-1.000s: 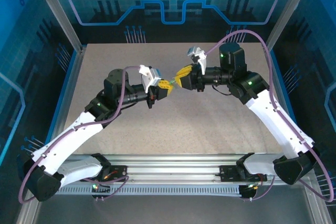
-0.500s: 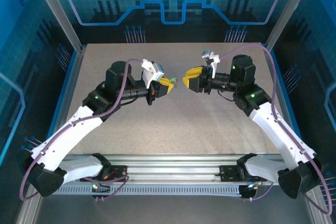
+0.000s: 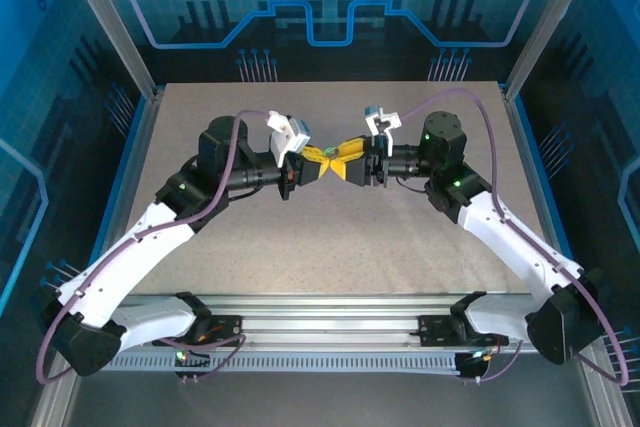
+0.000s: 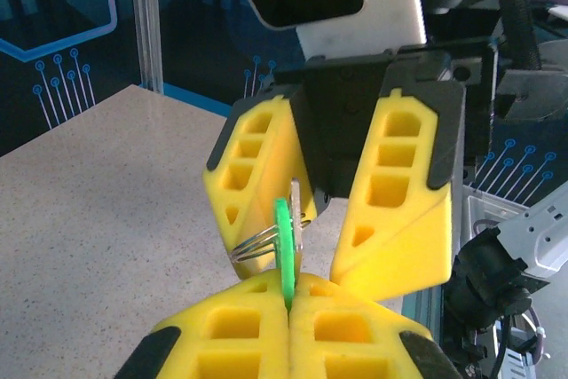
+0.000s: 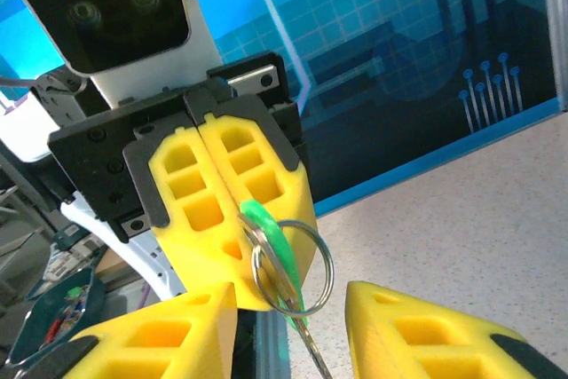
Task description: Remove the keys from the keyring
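Observation:
My left gripper (image 4: 290, 288) is shut on the keys (image 4: 285, 250), a bright green flat head held edge-on between its yellow fingertips. The thin wire keyring (image 4: 259, 242) juts out to the left of the key. In the right wrist view the green key (image 5: 269, 235) sticks out of the shut left fingers (image 5: 209, 197), with the keyring (image 5: 325, 255) looped through it and a metal blade (image 5: 308, 343) hanging down. My right gripper (image 5: 291, 301) is open, one fingertip on each side of ring and key, not touching them. From above, the two grippers (image 3: 318, 162) (image 3: 347, 161) meet tip to tip over mid-table.
The speckled beige table (image 3: 330, 237) lies below both grippers, which hang in the air above it. Blue enclosure walls (image 3: 330, 7) and aluminium posts (image 3: 110, 22) ring the table. A metal rail (image 3: 330, 307) runs along the near edge.
The right gripper, a gap away from the left half a second ago, has moved left and now straddles the key and ring. The left gripper has kept its hold.

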